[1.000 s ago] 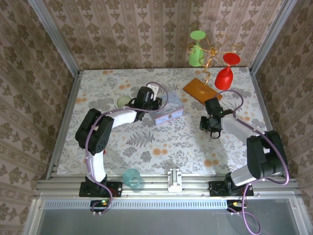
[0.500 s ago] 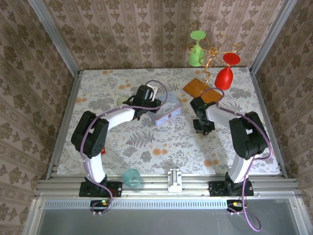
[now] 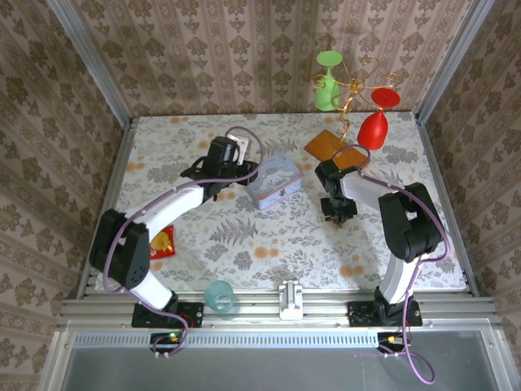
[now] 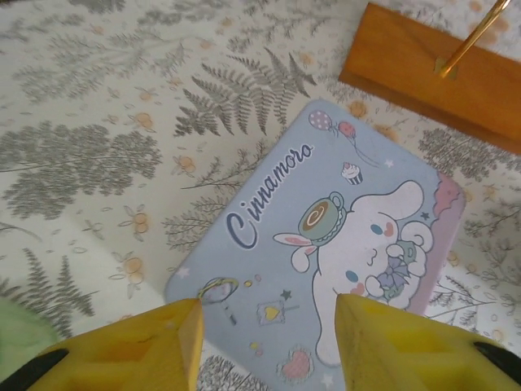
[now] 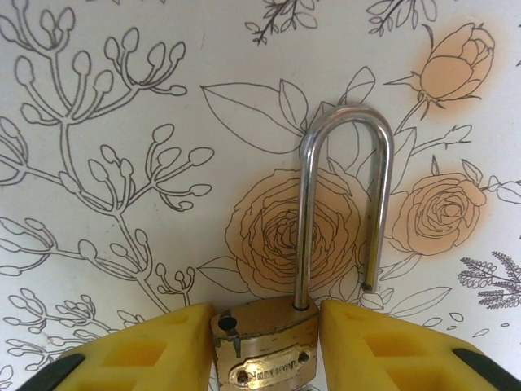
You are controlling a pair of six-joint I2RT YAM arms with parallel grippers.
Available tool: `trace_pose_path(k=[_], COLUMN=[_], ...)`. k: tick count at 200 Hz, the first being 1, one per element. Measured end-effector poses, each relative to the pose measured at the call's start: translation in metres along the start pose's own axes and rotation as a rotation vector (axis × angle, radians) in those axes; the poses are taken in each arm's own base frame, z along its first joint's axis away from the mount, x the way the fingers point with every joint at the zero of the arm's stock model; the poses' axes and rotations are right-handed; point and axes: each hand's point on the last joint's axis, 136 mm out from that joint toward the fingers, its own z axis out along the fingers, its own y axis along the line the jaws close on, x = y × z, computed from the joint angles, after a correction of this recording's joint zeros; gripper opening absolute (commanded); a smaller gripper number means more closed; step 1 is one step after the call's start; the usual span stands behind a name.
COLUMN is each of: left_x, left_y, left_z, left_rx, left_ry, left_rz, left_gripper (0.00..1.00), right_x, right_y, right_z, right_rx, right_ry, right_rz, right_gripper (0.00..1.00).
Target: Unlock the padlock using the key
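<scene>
The brass padlock [image 5: 264, 346] lies on the flowered tablecloth, its steel shackle [image 5: 305, 220] swung up with one leg out of the body. My right gripper [image 5: 267, 314] is open; its yellow fingers [image 5: 155, 350] flank the padlock body, with a thin gap on the right side. From above, the right gripper [image 3: 338, 210] points down at mid-table. My left gripper [image 4: 269, 314] is open and empty above the near corner of a pale blue cartoon box [image 4: 326, 244]; in the top view the left gripper [image 3: 242, 177] hovers just left of the box [image 3: 275, 181]. The key is out of view.
A wooden stand base [image 3: 334, 148] with a wire rack holds a green cup [image 3: 328, 81] and a red cup [image 3: 374, 124] at the back right. A red packet [image 3: 161, 244] lies by the left arm. A teal cup [image 3: 218, 295] sits at the front rail.
Both grippers' jaws have widened. The left arm has swung left and drawn back from the blue box. The right gripper has come down and turned.
</scene>
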Motion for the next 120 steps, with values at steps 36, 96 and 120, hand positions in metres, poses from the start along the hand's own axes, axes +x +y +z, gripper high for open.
trace_pose_path(k=[36, 96, 120], left_x=[-0.018, 0.034, 0.079], left_y=[0.021, 0.183, 0.216], left_z=[-0.079, -0.179, -0.175], left_rx=[-0.043, -0.544, -0.692], left_ry=[-0.134, -0.308, -0.265], left_rz=[-0.025, -0.274, -0.302], left_gripper=[0.99, 1.00, 1.00], right_x=[-0.001, -0.046, -0.044], right_y=[-0.007, -0.046, -0.090], right_z=[-0.020, -0.114, -0.111], right_rx=[-0.004, -0.012, 0.023], right_ry=[-0.080, -0.511, -0.583], right_rz=[-0.011, 0.102, 0.230], right_gripper=[0.75, 0.84, 0.90])
